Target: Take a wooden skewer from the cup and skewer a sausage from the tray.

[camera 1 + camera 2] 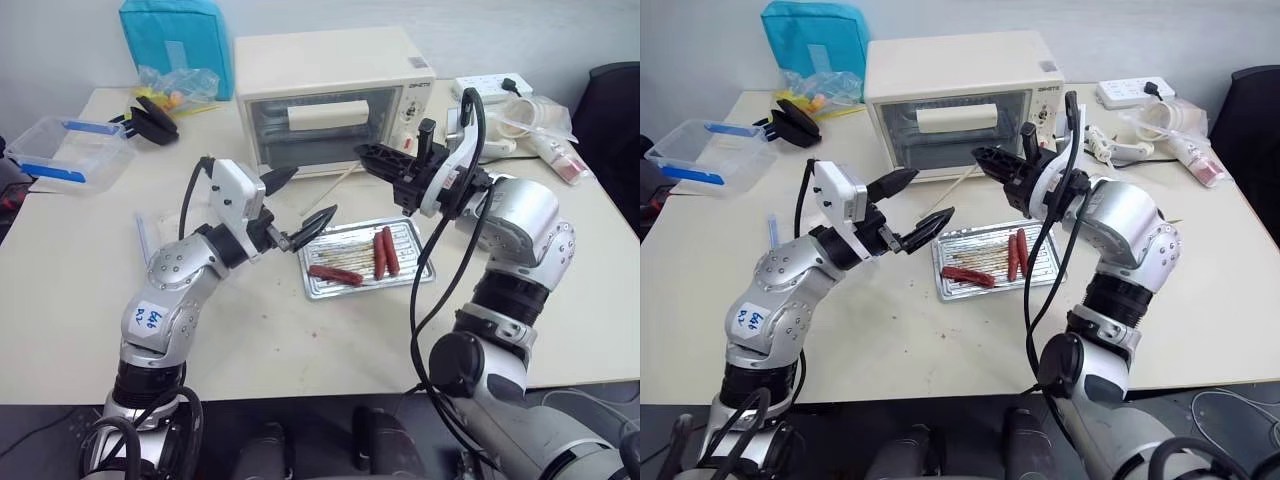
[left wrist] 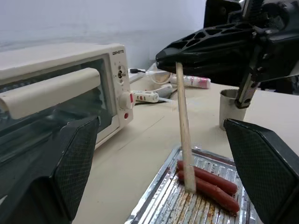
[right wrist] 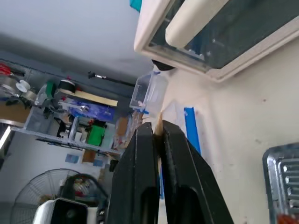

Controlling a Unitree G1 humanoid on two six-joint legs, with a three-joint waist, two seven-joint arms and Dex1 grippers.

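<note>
My right gripper (image 1: pixel 372 157) is shut on one end of the wooden skewer (image 1: pixel 342 177) and holds it in the air in front of the oven. The thin pale stick slants down toward my left gripper (image 1: pixel 300 205), which stands wide open just left of the tray (image 1: pixel 420 272). In the left wrist view the skewer (image 2: pixel 183 126) hangs between those open fingers. Three reddish-brown sausages lie in the silver tray: one (image 1: pixel 336 274) near its front left, two (image 1: pixel 386 251) side by side at its right. The grey cup (image 2: pixel 232 111) stands beyond the tray, behind the right gripper.
A white oven (image 1: pixel 330 95) stands behind the tray. A clear plastic box (image 1: pixel 68 150) with blue clips sits at the far left, a teal bag (image 1: pixel 178 40) behind it. A power strip (image 1: pixel 492 88) and packets (image 1: pixel 545 130) lie at the back right.
</note>
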